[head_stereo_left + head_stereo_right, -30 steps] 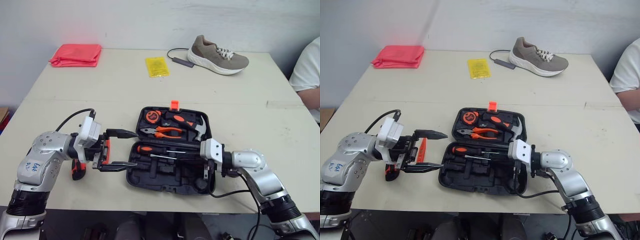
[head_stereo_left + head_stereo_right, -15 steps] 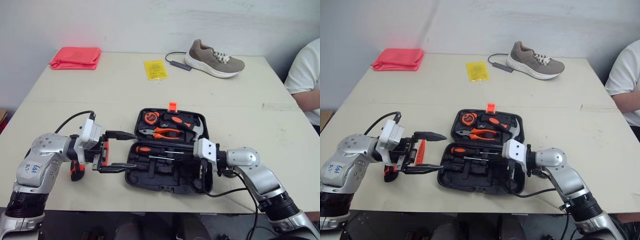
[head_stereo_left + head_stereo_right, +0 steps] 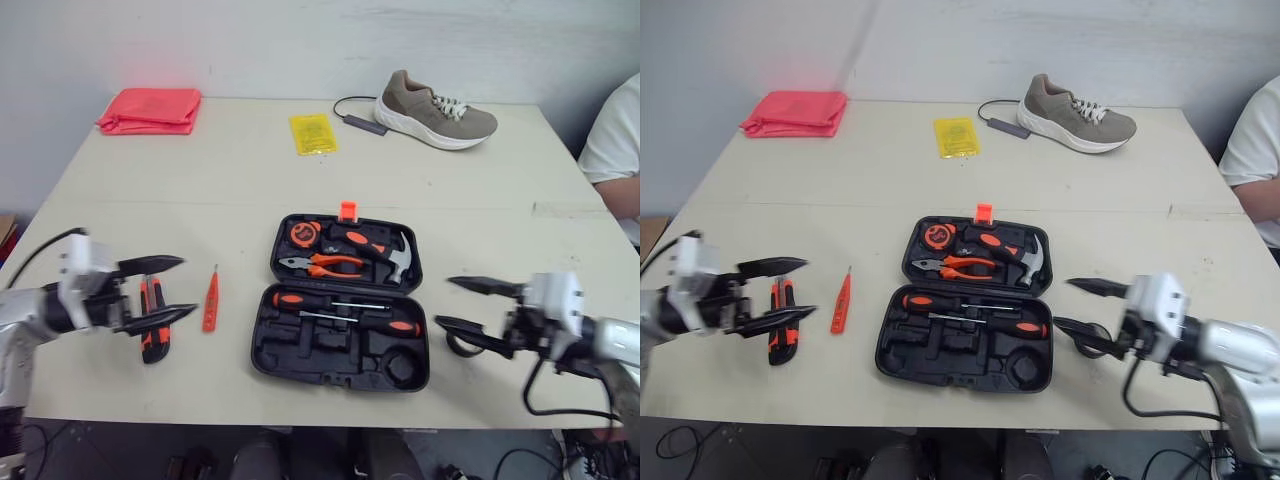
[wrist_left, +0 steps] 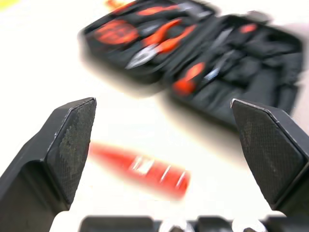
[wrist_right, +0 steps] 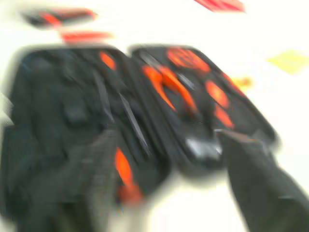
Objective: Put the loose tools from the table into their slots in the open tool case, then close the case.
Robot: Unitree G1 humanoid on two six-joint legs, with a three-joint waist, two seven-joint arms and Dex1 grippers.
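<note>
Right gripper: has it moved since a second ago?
Yes. The right gripper has drawn back to the robot's right, from over the right edge of the tool case to well clear of it, jaws open.

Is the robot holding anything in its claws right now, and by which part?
Nothing. The left gripper and right gripper are both open and empty.

A folded red cloth (image 3: 150, 109) is laid at the far left corner of the beige worktop (image 3: 200, 190). A flat yellow packet (image 3: 313, 133) is seen near the far middle, lying apart from the cloth. A taupe sneaker (image 3: 434, 110) with a white sole is placed at the far right, a dark cable (image 3: 360, 122) just beside it. A person's white sleeve (image 3: 612, 148) is seen at the right edge.
</note>
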